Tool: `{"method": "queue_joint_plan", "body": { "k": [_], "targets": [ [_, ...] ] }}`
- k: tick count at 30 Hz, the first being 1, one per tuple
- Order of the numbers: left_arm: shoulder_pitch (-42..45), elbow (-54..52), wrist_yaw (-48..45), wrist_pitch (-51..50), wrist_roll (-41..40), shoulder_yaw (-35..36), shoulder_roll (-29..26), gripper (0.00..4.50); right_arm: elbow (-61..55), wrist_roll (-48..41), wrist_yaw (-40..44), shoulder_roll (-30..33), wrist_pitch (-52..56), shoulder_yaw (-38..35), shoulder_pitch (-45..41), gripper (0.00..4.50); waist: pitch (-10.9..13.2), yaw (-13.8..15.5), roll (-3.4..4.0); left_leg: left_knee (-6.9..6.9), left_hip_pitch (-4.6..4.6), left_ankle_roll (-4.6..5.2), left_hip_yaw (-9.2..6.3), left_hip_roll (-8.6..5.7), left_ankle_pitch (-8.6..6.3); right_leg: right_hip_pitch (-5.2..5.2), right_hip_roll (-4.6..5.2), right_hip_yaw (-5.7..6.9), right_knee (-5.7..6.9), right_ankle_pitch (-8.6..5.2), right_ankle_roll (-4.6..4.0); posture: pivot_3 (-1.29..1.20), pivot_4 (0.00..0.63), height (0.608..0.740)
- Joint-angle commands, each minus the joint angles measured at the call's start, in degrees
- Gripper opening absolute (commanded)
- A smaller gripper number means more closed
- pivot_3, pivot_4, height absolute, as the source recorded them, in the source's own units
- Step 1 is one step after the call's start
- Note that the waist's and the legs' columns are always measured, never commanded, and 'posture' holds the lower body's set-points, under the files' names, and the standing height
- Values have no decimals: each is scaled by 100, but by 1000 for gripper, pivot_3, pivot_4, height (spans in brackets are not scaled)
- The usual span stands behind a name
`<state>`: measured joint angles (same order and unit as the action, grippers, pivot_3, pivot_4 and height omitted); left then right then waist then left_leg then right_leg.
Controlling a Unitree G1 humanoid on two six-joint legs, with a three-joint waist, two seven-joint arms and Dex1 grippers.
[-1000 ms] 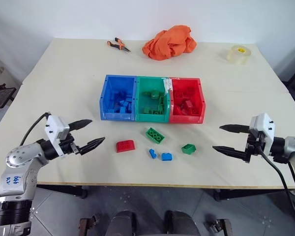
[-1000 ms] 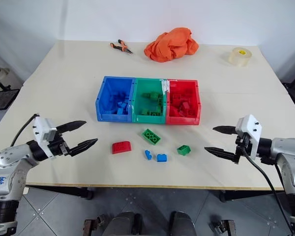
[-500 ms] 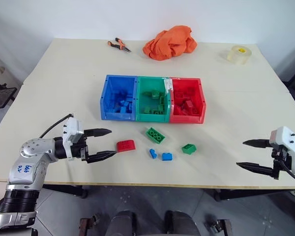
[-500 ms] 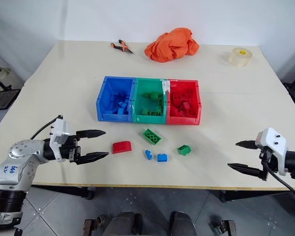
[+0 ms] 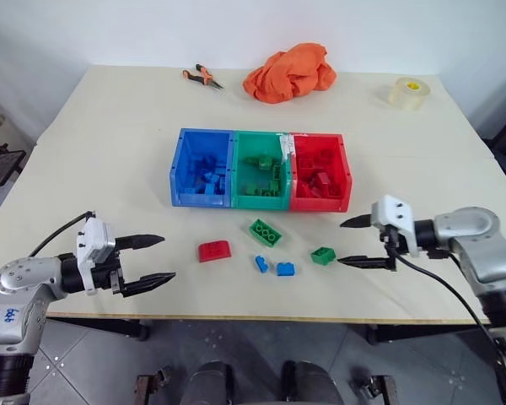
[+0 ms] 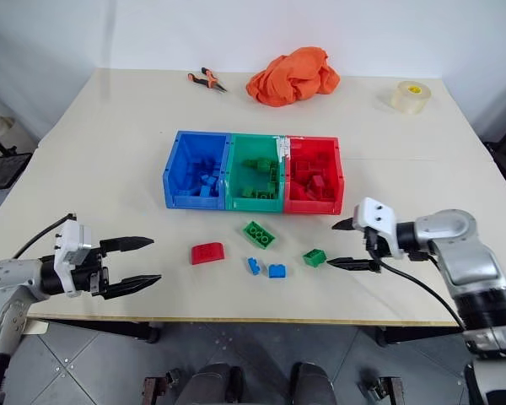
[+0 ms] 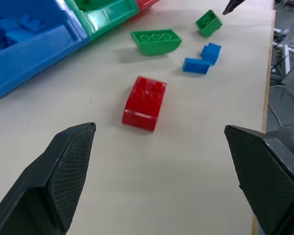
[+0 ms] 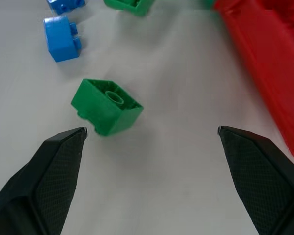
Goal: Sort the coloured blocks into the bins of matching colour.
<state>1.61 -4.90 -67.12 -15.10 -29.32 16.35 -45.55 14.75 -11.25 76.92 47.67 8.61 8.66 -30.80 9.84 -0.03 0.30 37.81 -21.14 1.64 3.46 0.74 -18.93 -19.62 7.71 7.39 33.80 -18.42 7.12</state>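
right gripper [image 5: 352,243] has swung in from the table's right edge, jaws wide and empty, now just at 3 o'clock of the small green block [image 5: 324,255]. likely next pick, headed for the green bin [image 5: 262,170] at 11 o'clock. left gripper [image 5: 152,259] pulled back, wide, empty, leaving the red block [image 5: 214,251] loose.

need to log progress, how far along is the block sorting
Mostly done: the blue bin, green bin and red bin each hold bricks of their own colour. Nothing is held: the right gripper is open beside the small green brick, and the left gripper is open, short of the red brick. Left on the table: those two, the long green brick and two blue bricks.
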Motion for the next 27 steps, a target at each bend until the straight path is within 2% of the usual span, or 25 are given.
{"method": "queue_joint_plan", "body": {
  "k": [1,10,13,19,24,27],
  "targets": [
    [-358,-532,180,-39,-211,317,59,4476,476,229,289,-139,-501,200,-250,4500,0,-22,0,0,0,0,0,0,0,0,0,0,0,0,0,0,150,740],
    [-696,-935,527,-94,-217,358,166,4476,1267,340,660,-655,-1057,435,-652,4500,0,-24,1,6,4,0,6,5,0,2,-7,0,5,0,0,0,150,740],
    [-638,-969,577,-126,-221,329,193,4500,1327,383,696,-767,-1026,478,-691,3856,0,-21,1,7,3,-1,2,5,0,1,-6,0,6,0,0,0,150,740],
    [-552,-911,593,-96,-209,322,194,4500,1140,199,565,-838,-955,263,-645,1974,0,-24,1,7,4,-1,4,5,0,2,-8,0,6,0,0,0,150,740],
    [-500,-857,621,-68,-159,300,206,4500,508,-396,364,-890,-442,-238,-672,1967,1,-24,2,7,2,-1,4,5,0,0,-8,0,6,0,0,0,150,740],
    [-427,-811,670,-70,-150,268,239,4500,146,-683,-114,-1098,264,-495,-1174,1967,2,-27,3,7,3,-1,4,5,0,0,-6,-2,7,0,0,0,150,740]
  ]
}}
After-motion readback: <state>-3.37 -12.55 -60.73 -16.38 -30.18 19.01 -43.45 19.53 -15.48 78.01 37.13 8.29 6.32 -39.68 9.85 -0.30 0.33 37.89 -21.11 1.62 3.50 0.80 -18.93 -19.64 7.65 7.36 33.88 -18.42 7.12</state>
